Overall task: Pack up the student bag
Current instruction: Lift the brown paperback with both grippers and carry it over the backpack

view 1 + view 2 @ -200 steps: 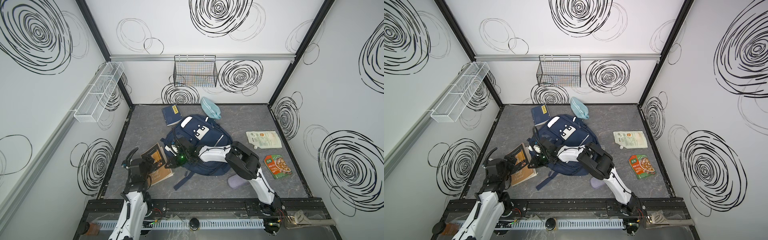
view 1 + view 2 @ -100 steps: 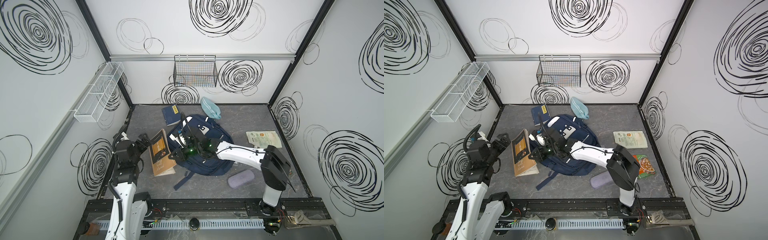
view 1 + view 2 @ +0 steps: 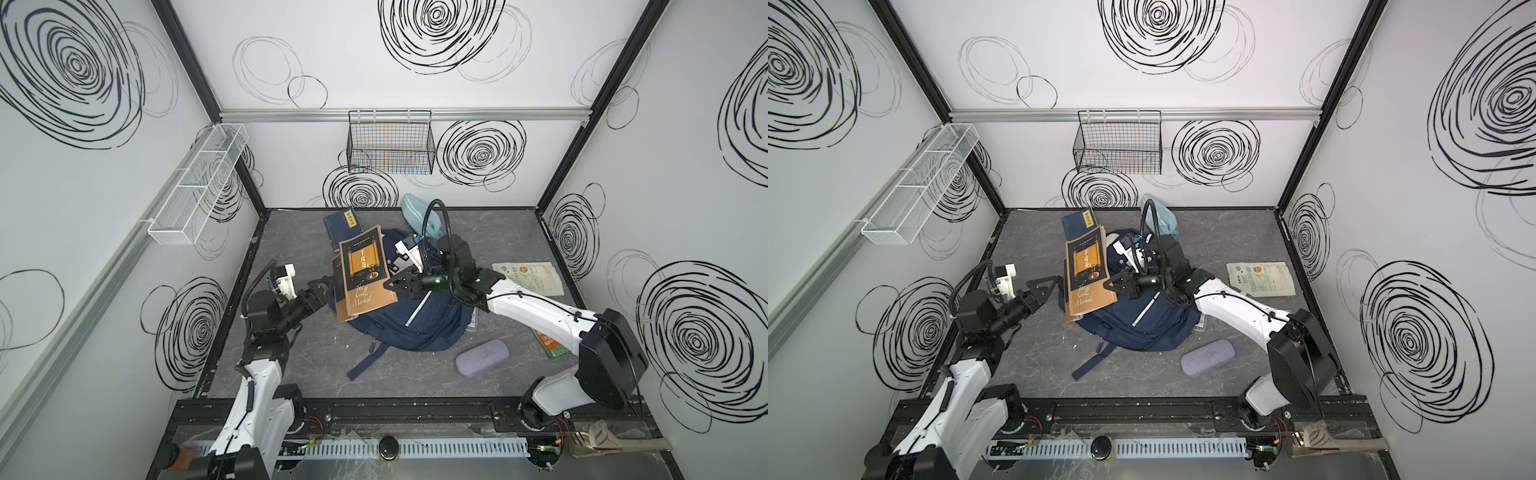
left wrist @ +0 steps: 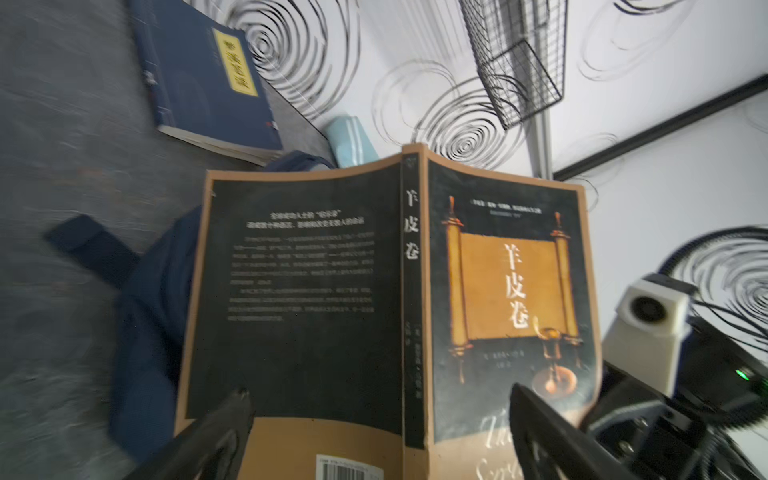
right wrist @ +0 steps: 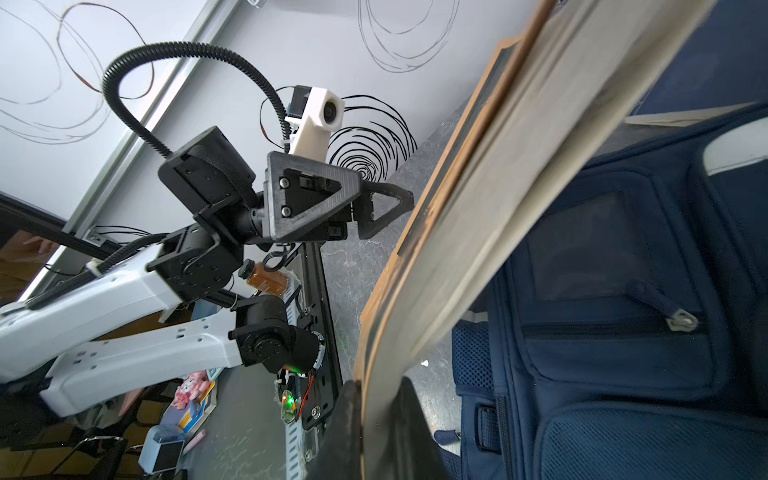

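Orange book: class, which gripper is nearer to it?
Right. The right gripper is shut on the book at its edge; the left gripper is open just beside its cover.

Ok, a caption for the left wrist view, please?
Past the open left jaws, a black-and-tan paperback, covers outward, hangs over the navy student bag; a blue book lies behind.

Student bag: centre.
Raised book: over bag's left edge.
Flat book, pouch: behind bag.
Case: before bag, right.
Packet: right of bag.
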